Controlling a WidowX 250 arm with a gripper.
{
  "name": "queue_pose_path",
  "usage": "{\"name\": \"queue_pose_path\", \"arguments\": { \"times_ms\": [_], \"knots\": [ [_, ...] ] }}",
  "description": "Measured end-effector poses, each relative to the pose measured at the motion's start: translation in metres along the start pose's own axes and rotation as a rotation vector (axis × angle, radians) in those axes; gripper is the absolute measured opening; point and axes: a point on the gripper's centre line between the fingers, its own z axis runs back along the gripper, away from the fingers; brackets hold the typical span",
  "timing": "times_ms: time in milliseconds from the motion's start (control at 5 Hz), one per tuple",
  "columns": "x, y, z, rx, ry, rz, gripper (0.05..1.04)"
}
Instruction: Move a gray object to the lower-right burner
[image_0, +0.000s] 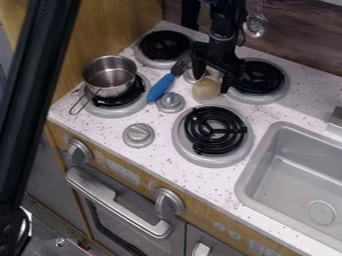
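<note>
1. Saucepan (109, 76), gray metal, open-topped. Set on the lower-left burner (115, 109), with black coil exposed at its front and right. Its wire handle is directed toward the front left edge of the counter.
2. Lower-right burner (215, 131), black coil in a gray ring. Located between the front knobs and the sink.
3. Gripper (213, 83), black, two-fingered. Suspended from the upper edge of the view, left of the upper-right burner (260, 77) and well apart from the saucepan. Whether it is open or closed on the item beneath cannot be told.
4. Rounded object (206, 89), pale beige. Seen directly at the gripper's lower end, between the upper-right burner and a stovetop knob (170, 102); whether it is held cannot be determined.
5. Utensil (160, 88), blue-handled, dark-headed. Laid slantwise to the right of the saucepan, its head pointed toward the gripper.
6. Upper-left burner (165, 45), black coil. Placed behind the saucepan.
7. Sink (248, 177), gray basin. Set into the speckled countertop (170, 162) at right.
8. Oven handle (119, 203), gray. Mounted on the front, below the countertop.
</note>
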Motion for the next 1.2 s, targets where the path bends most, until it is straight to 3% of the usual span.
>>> {"name": "queue_pose_path", "arguments": {
  "times_ms": [400,600,800,1200],
  "knots": [
    [-0.003,-0.001,-0.032,-0.03,0.1,0.027,0.985],
    [-0.005,-0.001,-0.034,-0.035,0.116,0.007,0.899],
    [-0.008,-0.002,-0.033,-0.021,0.088,-0.014,0.823],
    [-0.03,-0.013,0.019,-0.042,-0.031,-0.029,0.768]
  ]
}}
